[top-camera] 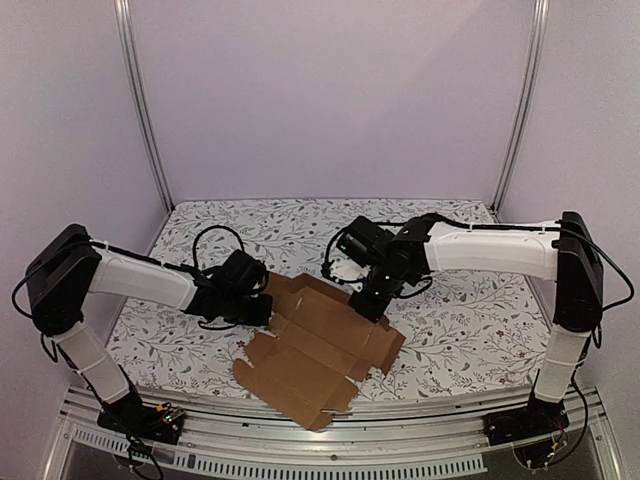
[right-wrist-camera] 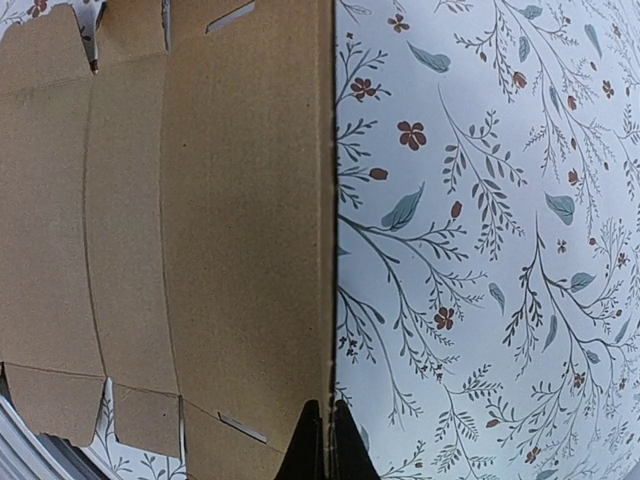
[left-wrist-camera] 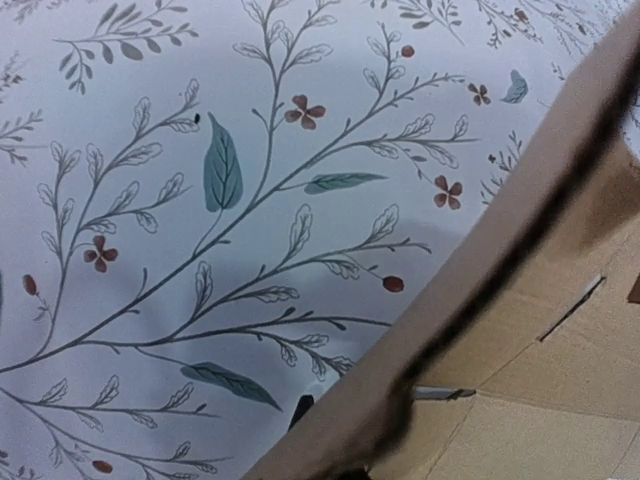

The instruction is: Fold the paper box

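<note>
The paper box is a flat brown die-cut cardboard sheet with creased panels, flaps and slots, lying on the floral cloth at the middle front. My left gripper is at its left edge. In the left wrist view the raised edge of the box runs between the dark fingers, so the left gripper is shut on it. My right gripper is at the sheet's far right edge. In the right wrist view the right gripper pinches the straight edge of the box.
The table is covered with a white cloth printed with leaves and flowers. Plain walls with two metal posts enclose the back and sides. A metal rail runs along the front edge, close to the sheet's near corner.
</note>
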### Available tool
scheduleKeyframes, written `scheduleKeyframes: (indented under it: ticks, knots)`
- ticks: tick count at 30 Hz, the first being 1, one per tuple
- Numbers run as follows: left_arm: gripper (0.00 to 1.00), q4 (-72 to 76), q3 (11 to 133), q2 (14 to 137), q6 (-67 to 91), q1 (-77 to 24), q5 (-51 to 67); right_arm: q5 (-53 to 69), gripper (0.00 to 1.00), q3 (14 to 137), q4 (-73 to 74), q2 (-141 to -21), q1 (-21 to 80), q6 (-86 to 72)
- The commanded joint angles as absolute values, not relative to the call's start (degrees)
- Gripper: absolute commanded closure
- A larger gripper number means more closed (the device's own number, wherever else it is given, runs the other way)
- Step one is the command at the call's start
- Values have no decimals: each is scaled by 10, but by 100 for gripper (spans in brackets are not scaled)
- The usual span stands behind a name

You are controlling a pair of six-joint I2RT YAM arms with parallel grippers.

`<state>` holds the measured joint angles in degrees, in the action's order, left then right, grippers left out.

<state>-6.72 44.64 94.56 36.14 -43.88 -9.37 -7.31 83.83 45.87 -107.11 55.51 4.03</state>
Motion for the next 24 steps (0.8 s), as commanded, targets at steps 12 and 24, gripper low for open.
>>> scheduleKeyframes:
  ticks: [12, 24]
  knots:
    - [100, -60, 459, 975, 351, -449, -14, -60, 100, 838, 454, -1086, 547, 23]
    - [100, -57, 451, 940, 350, -462, 54, -77, 100, 837, 449, -1089, 548, 11]
